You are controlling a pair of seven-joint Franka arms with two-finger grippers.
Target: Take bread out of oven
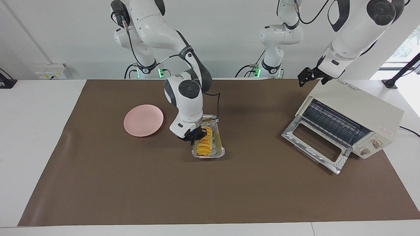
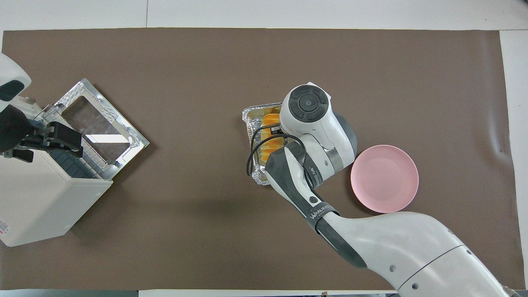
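Note:
The bread (image 1: 204, 146), a golden ridged loaf, lies in the crinkled foil tray (image 1: 219, 144) on the brown mat in the middle of the table. My right gripper (image 1: 193, 138) is low at the bread's end farther from the robots, on the side toward the pink plate. In the overhead view the right wrist covers part of the bread (image 2: 267, 152) and tray (image 2: 251, 119). The cream oven (image 1: 356, 106) stands at the left arm's end, its glass door (image 1: 313, 144) dropped open and its rack bare. My left gripper (image 1: 310, 74) hangs open over the oven's top edge.
A round pink plate (image 1: 143, 120) lies on the mat beside the tray, toward the right arm's end; it also shows in the overhead view (image 2: 384, 178). The oven (image 2: 37, 198) sits at an angle, partly off the mat.

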